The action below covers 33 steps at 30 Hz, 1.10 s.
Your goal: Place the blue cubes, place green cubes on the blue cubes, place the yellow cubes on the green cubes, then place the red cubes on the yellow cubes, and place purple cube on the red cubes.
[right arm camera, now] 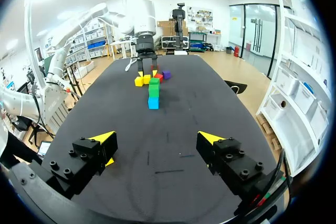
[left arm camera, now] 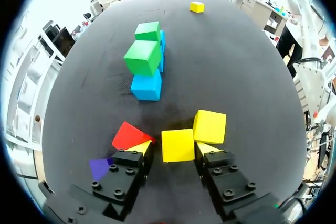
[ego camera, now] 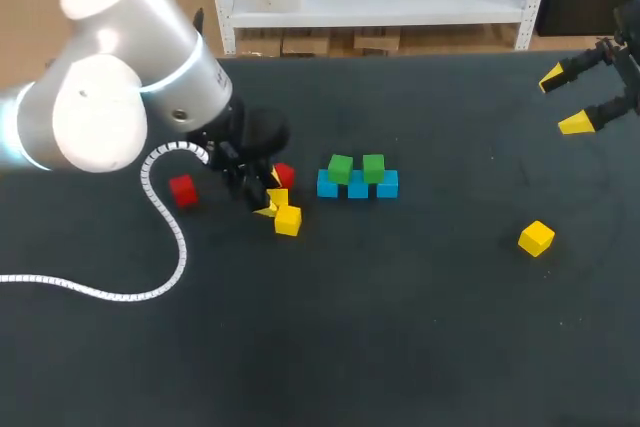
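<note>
Since three blue cubes point(ego camera: 357, 188) were already lined up mid-table and two green cubes point(ego camera: 340, 167) were seated across their joints, the yellow layer was judged to be the step in hand.

- **Left gripper:** The left gripper point(left arm camera: 175, 148) was positioned low at the table, with a yellow cube point(left arm camera: 177, 145) framed between its fingers.
- **Left jaws:** These were part open. One fingertip looked to be against the cube and a thin gap showed at the other, so the cube was straddled but not clamped.
- **Obstruction:** A second yellow cube point(left arm camera: 210, 126) was sitting just ahead of one finger, touching the first at a corner or nearly so. A nudge on closing was judged a risk.
- **Later layers:** A red cube point(left arm camera: 128, 136) was lying just beside the other finger, with the purple cube point(left arm camera: 100, 168) a little behind it. Both were reckoned to be for later layers.
- **Outliers:** Another red cube point(ego camera: 182, 190) was noted further out on the left. A third yellow cube point(ego camera: 536, 238) was well apart on the right.
- **Right gripper:** The right gripper point(right arm camera: 157, 139) was spread wide with nothing in it. It was parked above the far right of the table, well clear of the stack, presumably so that the left arm's workspace was not crowded.
</note>
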### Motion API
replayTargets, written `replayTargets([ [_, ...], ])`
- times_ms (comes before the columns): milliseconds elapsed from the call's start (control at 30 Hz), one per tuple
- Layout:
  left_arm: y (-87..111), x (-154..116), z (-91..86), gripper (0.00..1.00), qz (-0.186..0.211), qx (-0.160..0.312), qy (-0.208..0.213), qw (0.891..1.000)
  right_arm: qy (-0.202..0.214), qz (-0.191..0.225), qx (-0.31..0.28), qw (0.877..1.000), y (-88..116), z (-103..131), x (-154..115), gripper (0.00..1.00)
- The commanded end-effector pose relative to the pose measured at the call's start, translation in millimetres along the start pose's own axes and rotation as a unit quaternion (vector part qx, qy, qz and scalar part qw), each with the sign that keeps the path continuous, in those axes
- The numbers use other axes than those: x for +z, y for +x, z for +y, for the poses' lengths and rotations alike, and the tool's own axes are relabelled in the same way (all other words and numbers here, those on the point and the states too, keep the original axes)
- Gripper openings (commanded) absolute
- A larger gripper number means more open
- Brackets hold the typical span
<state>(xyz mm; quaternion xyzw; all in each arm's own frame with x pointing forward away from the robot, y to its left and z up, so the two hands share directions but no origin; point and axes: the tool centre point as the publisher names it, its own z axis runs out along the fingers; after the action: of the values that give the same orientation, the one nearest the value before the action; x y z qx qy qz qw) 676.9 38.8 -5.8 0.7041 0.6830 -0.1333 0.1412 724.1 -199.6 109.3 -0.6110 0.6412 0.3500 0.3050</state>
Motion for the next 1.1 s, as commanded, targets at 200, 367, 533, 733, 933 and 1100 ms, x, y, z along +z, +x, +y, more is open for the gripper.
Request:
replayTargets([
  [200,1.0,1,-0.4,0.0,0.002,-0.002,0.001,1.0,0.0,0.0,0.0,1.0,0,0,0,1.0],
  [367,1.2,-10,-4.3,0.0,0.01,-0.01,-0.006,1.0,0.0,0.0,0.0,1.0,0,0,0,1.0],
  [533,-1.9,-31,-7.5,0.0,0.014,-0.021,-0.018,1.0,0.0,0.0,0.0,1.0,0,0,0,1.0],
  [733,-15.7,-58,-3.4,0.0,0.02,-0.023,-0.027,0.999,0.0,0.0,0.0,1.0,0,0,0,1.0],
  [933,-38.5,-74,9.9,0.0,0.007,-0.013,-0.036,0.999,0.0,0.0,0.0,1.0,0,0,0,1.0],
  [1100,-61.9,-79,22.3,0.0,0.001,0.011,-0.034,0.999,0.0,0.0,0.0,1.0,0,0,0,1.0],
])
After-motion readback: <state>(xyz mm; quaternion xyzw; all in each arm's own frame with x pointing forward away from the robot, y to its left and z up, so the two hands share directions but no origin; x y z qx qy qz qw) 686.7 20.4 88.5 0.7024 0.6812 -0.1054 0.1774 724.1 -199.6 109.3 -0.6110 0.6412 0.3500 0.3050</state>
